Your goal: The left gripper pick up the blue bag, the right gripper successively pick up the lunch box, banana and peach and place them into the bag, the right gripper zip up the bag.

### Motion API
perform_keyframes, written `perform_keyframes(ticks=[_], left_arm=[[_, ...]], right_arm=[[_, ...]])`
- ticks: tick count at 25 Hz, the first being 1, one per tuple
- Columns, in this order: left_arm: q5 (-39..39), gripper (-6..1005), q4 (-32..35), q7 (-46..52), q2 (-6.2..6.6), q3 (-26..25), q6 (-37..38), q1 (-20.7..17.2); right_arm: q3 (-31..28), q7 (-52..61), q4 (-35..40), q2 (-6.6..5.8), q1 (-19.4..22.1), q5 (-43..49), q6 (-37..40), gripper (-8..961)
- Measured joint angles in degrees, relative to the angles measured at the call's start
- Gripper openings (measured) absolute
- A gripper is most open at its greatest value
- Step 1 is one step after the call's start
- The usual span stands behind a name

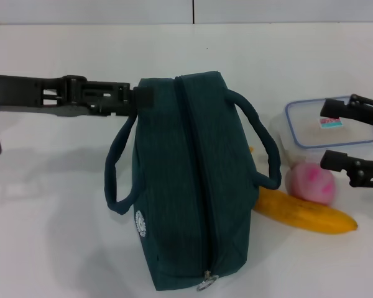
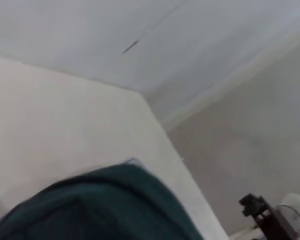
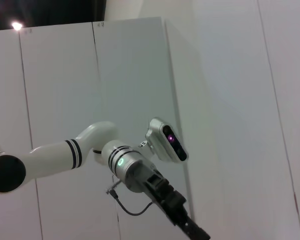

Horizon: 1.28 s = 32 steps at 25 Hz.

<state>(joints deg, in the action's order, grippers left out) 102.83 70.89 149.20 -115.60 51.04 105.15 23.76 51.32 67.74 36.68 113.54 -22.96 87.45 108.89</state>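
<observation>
This looks like a robot test lab or staged demo room, not a home or kitchen. The work surface is a plain white table (image 1: 62, 248) filling most of the head view, bare of cloth or domestic clutter. Along the top edge of that view run flat pale wall panels (image 1: 112, 11) with a thin vertical seam. The right wrist view shows more of the same tall white panelling (image 3: 130, 75), a dark gap with one bright ceiling lamp (image 3: 17, 25) at upper left, and a white-and-silver robot arm (image 3: 85, 155) with a green indicator light, low in the frame.
</observation>
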Motion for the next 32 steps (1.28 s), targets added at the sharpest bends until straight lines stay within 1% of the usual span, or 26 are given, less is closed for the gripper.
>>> perform_keyframes(ticks=[4,7,13,15,23,28,32], left_arm=[[2.92,877,1.05,5.71,0.03,0.05,0.31,0.13],[4.05,876,0.85,8.33,-0.22,0.82,0.75,0.11],[7.97,876,0.69,9.93,-1.74,1.66,0.70,0.40],[8.39,876,0.67,10.48,-2.03,1.99,0.70,0.68],[11.23,875,0.54,11.29,-2.61,2.83,0.46,2.65],[11.41,875,-1.05,11.06,-2.62,2.93,0.43,4.08],[11.50,800,-2.57,9.25,-2.51,3.00,0.45,4.97]], right_arm=[[0.00,-1.00,-0.30,-0.16,0.80,0.01,0.00,816],[-0.04,-1.73,-0.30,-0.23,1.22,0.01,-0.01,816],[-0.08,-2.95,-0.39,-0.33,1.42,0.00,-0.01,816],[-0.09,-3.22,-0.39,-0.34,1.67,0.01,-0.01,816],[-0.08,-3.92,-0.49,-0.31,2.49,0.00,-0.07,815],[-0.08,-4.27,-1.88,-0.28,2.73,0.00,-0.09,815],[-0.08,-4.33,-2.61,-0.34,2.93,0.00,-0.09,814]])
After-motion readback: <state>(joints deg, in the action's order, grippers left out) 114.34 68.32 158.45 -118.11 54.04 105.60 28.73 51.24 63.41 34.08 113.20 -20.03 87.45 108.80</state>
